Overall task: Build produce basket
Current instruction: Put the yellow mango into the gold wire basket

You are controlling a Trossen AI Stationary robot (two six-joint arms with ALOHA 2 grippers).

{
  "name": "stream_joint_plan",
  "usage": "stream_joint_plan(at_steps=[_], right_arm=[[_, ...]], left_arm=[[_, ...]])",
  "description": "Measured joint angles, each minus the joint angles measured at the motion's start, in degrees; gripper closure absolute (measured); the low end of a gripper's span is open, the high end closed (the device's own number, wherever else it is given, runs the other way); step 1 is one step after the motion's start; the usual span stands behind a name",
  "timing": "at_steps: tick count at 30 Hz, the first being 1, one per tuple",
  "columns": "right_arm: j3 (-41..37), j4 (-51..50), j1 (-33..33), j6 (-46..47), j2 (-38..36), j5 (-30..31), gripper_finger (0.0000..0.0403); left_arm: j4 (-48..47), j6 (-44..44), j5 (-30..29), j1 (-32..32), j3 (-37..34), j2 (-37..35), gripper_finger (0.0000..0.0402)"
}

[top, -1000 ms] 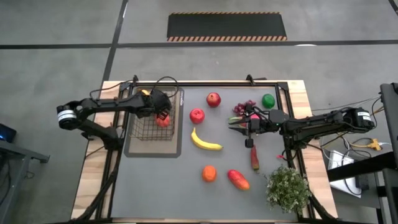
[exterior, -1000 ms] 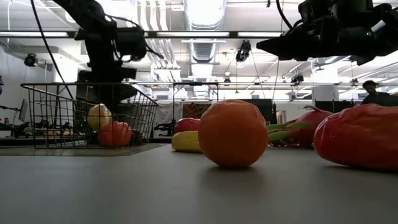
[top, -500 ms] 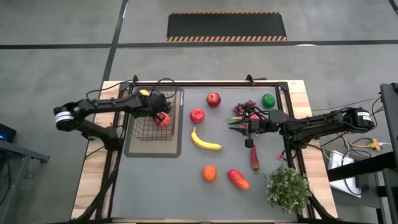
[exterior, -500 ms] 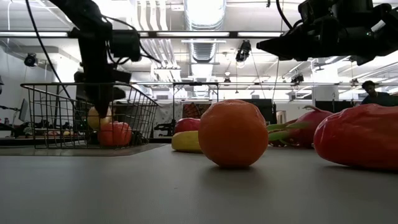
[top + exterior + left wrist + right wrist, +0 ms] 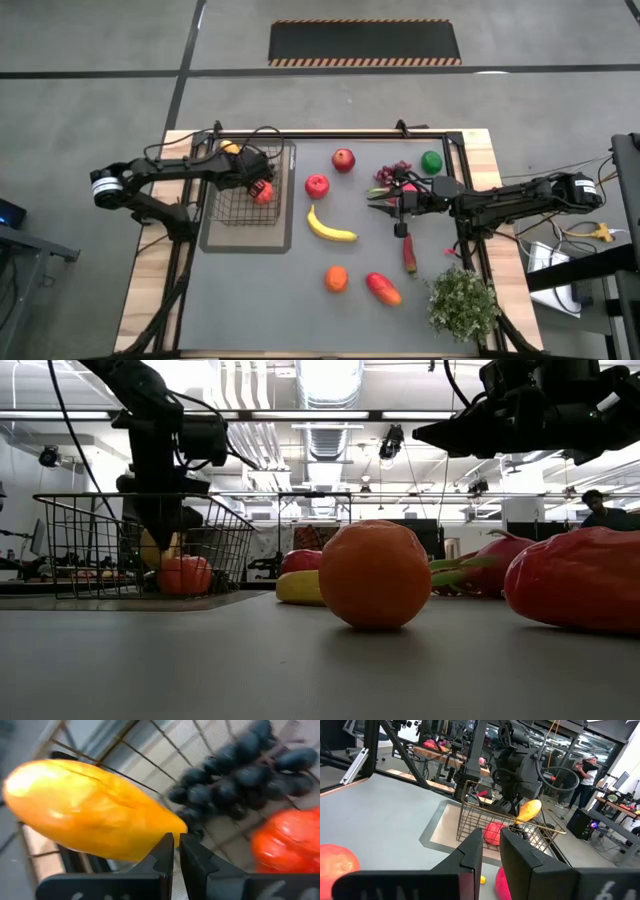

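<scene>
Pincer fingers together, the left gripper (image 5: pixel 174 851) hangs inside the dark wire-mesh basket (image 5: pixel 243 190) at the tabletop's left edge, beside a smooth yellow mango (image 5: pixel 90 810), knobbly purple grapes (image 5: pixel 235 775) and a glossy red fruit (image 5: pixel 287 842). Across the table, the right gripper (image 5: pixel 373 199) hovers with fingers nearly together, holding nothing.

The right gripper (image 5: pixel 490 851) is hanging above the grey table (image 5: pixel 380 815), fingers nearly together. Far across it, the wire basket (image 5: pixel 485 820) is sitting on a flat tray (image 5: pixel 445 831), holding a red fruit (image 5: pixel 493 832). The left arm (image 5: pixel 517 767) is reaching in beside a yellow mango (image 5: pixel 529 809).
</scene>
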Motion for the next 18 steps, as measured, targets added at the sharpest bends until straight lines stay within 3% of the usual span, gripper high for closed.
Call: stream_joint_plan(at_steps=[4, 18], right_arm=[[0.00, 0.01, -0.02, 0.00, 0.00, 0.00, 0.0346], [0.00, -0.02, -0.01, 0.39, 0.00, 0.01, 0.0346]], left_arm=[[1.59, 0.00, -6.59, 0.04, -0.32, -0.02, 0.0389], [3.42, 0.39, -7.07, -0.92, 0.82, 0.53, 0.0389]])
